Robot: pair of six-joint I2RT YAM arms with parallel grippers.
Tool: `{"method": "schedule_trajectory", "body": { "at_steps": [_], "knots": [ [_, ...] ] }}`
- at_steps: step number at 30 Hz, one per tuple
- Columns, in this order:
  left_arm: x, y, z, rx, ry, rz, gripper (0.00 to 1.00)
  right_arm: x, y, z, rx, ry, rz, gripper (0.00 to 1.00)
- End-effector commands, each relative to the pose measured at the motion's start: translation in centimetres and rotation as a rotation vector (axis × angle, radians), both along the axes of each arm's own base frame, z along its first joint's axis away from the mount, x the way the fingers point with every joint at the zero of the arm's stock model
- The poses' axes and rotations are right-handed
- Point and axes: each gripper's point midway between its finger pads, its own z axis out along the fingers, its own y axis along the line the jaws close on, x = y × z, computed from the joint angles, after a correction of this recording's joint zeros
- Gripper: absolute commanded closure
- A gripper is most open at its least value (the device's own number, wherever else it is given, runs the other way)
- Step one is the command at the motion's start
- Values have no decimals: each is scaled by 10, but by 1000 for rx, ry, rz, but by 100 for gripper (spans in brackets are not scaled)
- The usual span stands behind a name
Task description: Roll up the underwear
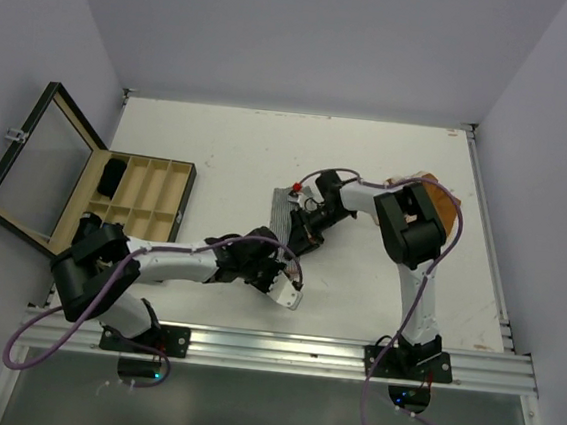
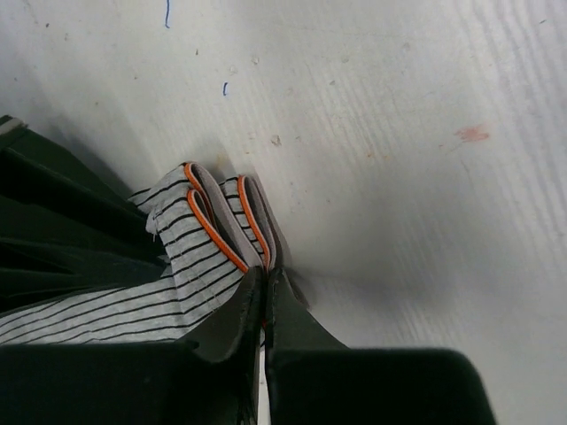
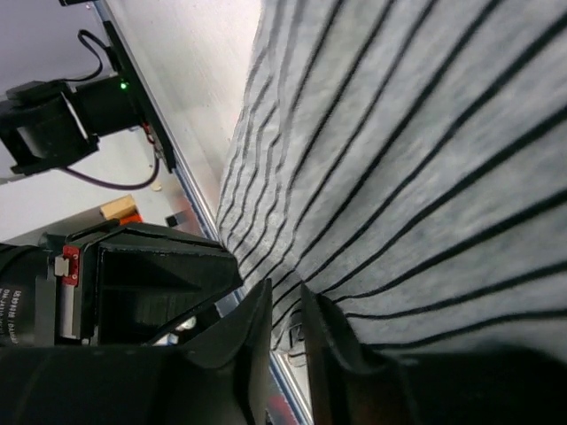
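— Where's the grey striped underwear (image 2: 182, 266)?
— Near the middle of the tabletop (image 2: 399, 133), folded, with its orange trim (image 2: 213, 235) showing.
— And the left gripper (image 2: 266, 276)?
— Jaws clenched on the folded edge.
— The right gripper (image 3: 285, 301)?
— Jaws partly open beside the same striped cloth.

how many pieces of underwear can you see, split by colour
grey striped underwear: 1
orange-brown underwear: 1
black underwear, in the wooden box: 1
total: 3
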Motion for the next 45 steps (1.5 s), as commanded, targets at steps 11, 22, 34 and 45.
{"method": "schedule_trajectory", "body": {
  "at_steps": [11, 22, 34, 45],
  "knots": [
    [-22, -2, 22, 8, 677, 158, 100, 97, -68, 124, -38, -822, -101, 46],
    [6, -7, 14, 10, 1124, 226, 100, 92, -115, 258, -26, -1369, -61, 1],
    [24, -6, -14, 44, 1326, 306, 100, -37, -84, 165, 126, -1380, 413, 21],
    [32, -5, -27, 74, 1334, 335, 100, -21, -38, 88, 36, -1469, 632, 14]
  ]
}}
